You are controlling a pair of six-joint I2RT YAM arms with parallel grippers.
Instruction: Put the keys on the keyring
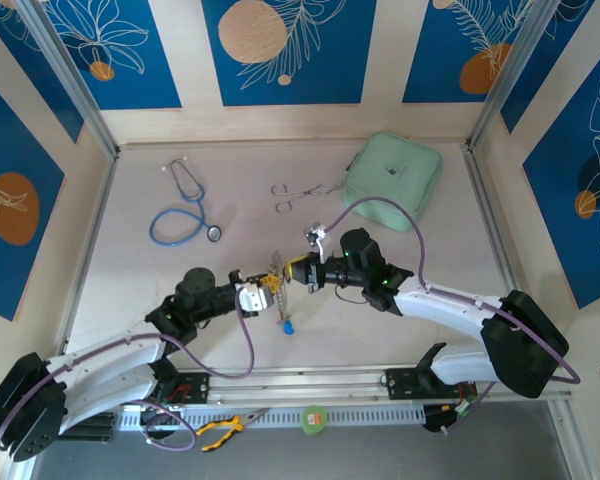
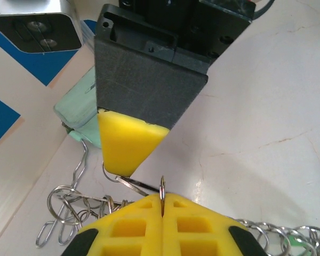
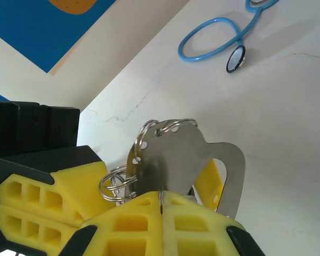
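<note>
At the far left of the pale desk (image 1: 120, 270) lies a blue-tubed stethoscope (image 1: 183, 212) with a round steel chest piece, well apart from the arms. Nearer the middle, the left claw (image 1: 263, 291), black with yellow fingertips, is pressed together on a small steel split ring (image 2: 161, 186). In the left wrist view this ring stands edge-on in the seam between the claw's pads. Just right of it is the flat pale-grey metal oval keyring (image 1: 275, 268), held between the two claws. The right wrist view shows several small rings threaded through holes along its left and top edge. Just near of the keyring is a small blue-headed key (image 1: 287, 326); whether it hangs or rests on the desk cannot be told. The right claw (image 1: 292, 272), pointing left, is clamped on a thin metal piece in front of the keyring's flat plate. Far of the claws lie steel scissor-like forceps (image 1: 298, 190), and at the far right sits a mint-green square zip pouch (image 1: 392, 168).
</note>
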